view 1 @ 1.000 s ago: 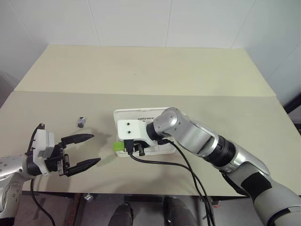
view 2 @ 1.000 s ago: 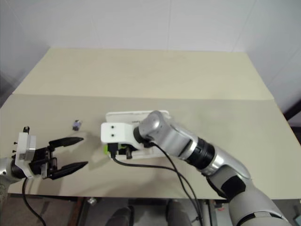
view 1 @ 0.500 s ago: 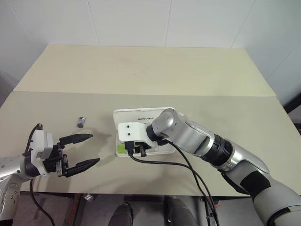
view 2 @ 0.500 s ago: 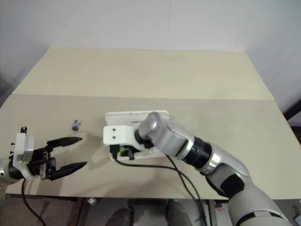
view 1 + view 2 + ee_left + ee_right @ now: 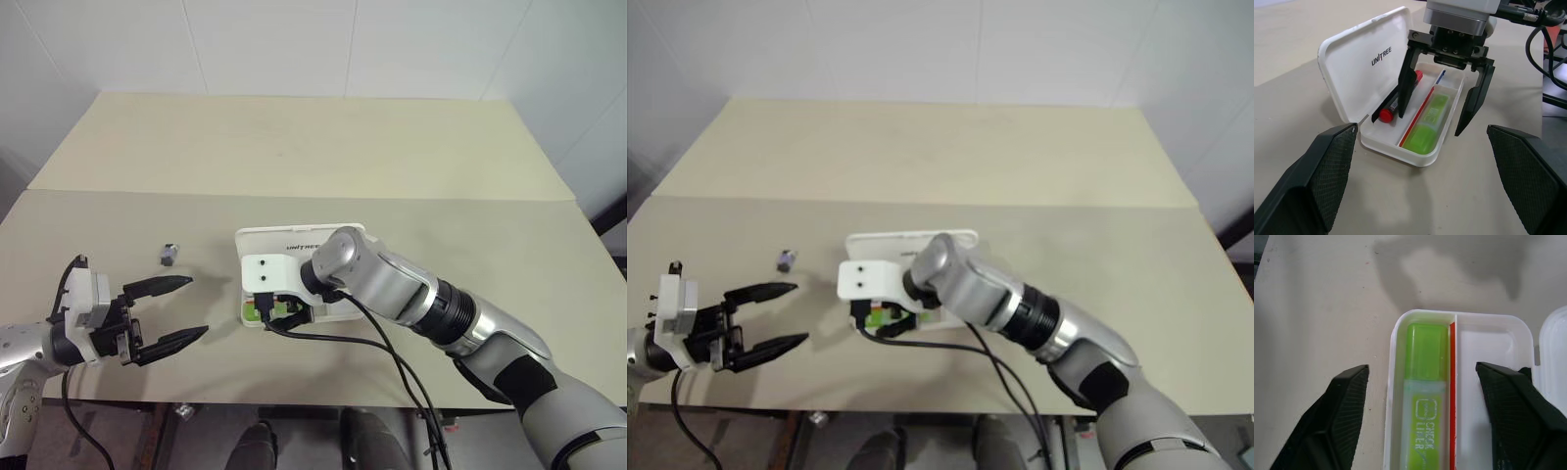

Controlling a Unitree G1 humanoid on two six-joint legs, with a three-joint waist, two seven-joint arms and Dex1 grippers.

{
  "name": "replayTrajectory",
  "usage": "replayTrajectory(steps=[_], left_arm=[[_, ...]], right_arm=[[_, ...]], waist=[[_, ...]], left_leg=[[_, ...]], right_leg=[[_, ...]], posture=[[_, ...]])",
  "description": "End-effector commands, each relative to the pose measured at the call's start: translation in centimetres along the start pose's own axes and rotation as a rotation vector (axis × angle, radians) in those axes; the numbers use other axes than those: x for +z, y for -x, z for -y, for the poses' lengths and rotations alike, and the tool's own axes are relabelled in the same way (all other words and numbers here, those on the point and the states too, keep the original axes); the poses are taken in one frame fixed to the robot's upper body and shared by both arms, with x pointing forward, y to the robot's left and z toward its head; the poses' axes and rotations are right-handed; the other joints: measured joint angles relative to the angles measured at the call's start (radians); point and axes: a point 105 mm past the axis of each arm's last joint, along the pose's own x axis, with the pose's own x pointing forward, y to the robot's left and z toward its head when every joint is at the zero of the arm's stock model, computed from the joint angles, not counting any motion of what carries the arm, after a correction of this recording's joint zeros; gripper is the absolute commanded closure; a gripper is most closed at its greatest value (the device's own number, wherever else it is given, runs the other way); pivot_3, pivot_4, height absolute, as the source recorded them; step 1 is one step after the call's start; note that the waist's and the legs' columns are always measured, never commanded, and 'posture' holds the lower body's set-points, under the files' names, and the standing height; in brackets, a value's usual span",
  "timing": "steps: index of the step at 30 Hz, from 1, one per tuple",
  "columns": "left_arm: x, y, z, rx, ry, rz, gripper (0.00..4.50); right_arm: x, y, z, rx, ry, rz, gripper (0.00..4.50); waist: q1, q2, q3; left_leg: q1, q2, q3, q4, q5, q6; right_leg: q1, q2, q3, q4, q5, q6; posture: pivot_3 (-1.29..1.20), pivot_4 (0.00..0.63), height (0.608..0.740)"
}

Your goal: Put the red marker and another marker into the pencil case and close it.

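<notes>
The right gripper [image 5: 1445,93], fingers spread and empty, straddles the open pencil case [image 5: 1400,144], its raised lid [image 5: 1364,58] just alongside.

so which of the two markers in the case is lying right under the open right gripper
The green highlighter, flat in the outer compartment of the case between the right gripper fingers. The red marker sits across the divider, by the lid.

- The pencil case [image 5: 1369,61] is lying on the desk [image 5: 294,147] directly under the right end effector [image 5: 1442,105], its lid standing up on the far side.
- The highlighter [image 5: 1428,122] is lying in the case's near compartment, between that end effector's fingers.
- The red marker [image 5: 1396,100] is lying in the far compartment, beside the lid.
- The left end effector [image 5: 174,311] is hovering well apart, off to the case's left.
- A small object [image 5: 169,254] is lying just beyond it.
</notes>
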Motion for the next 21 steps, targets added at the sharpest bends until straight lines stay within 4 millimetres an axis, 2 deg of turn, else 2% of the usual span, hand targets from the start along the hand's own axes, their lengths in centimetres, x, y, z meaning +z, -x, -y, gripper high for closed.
replayTrajectory(steps=[1,4,8,10,12,15,18,21], left_arm=[[0.9,-0.3,0.1,0.001,-0.040,0.024,0.00],[0.8,-0.5,-0.2,0.030,-0.040,0.027,0.00],[0.4,-0.9,-1.8,0.160,-0.058,0.019,0.00],[0.2,-1.1,-2.7,0.244,-0.056,0.013,0.00],[0.0,-1.2,-3.7,0.335,-0.047,0.014,0.00],[-0.6,-1.2,-5.4,0.492,-0.017,-0.003,0.00],[-0.6,-1.0,-6.4,0.609,0.016,0.023,0.00],[-0.5,-0.6,-7.4,0.726,0.055,0.058,0.00]], right_arm=[[1.5,1.9,0.2,-0.008,0.042,0.090,0.01],[1.3,3.2,-0.3,0.020,0.072,0.148,0.01],[0.6,5.2,-1.2,0.068,0.096,0.240,0.01],[0.3,6.2,-0.9,0.067,0.083,0.287,0.01],[0.7,7.6,-0.3,0.042,0.059,0.422,0.01],[-0.2,9.1,0.3,0.010,0.042,0.504,0.01],[-0.7,11.0,0.8,-0.055,0.058,0.645,0.01],[-1.9,12.4,1.1,-0.097,0.060,0.694,0.01]], waist=[[0.001,0.000,0.000],[0.002,0.000,0.000],[0.004,0.000,0.000],[0.005,0.000,0.000],[0.002,0.000,0.000],[0.002,-0.001,0.000],[0.006,-0.001,0.000],[0.009,-0.001,0.000]], left_leg=[[0.000,0.000,0.000,0.000,0.000,0.000],[0.000,0.000,0.000,0.000,0.000,0.000],[0.000,0.000,0.000,0.000,0.000,0.000],[0.000,0.000,0.000,0.000,0.000,0.000],[0.000,0.000,0.000,0.002,0.000,0.000],[0.001,0.000,0.000,0.003,0.000,0.000],[0.001,0.000,0.000,0.004,0.000,0.000],[0.001,-0.001,0.000,0.005,0.000,0.000]], right_leg=[[0.000,0.000,0.000,0.000,0.000,0.000],[0.000,0.000,0.000,0.000,0.000,0.000],[0.001,0.000,0.000,0.000,0.000,0.001],[0.001,0.000,0.000,0.000,0.000,0.001],[0.001,0.000,0.000,0.001,0.000,0.002],[0.002,0.001,0.000,0.001,0.000,0.002],[0.003,0.001,0.000,0.002,0.000,0.002],[0.004,0.000,0.000,0.001,0.001,0.003]], posture=[[0.00,0.150,0.740],[0.00,0.150,0.740],[0.00,0.150,0.740],[0.00,0.150,0.740],[0.00,0.150,0.740],[0.00,0.150,0.740],[0.00,0.150,0.740],[0.00,0.150,0.740]])
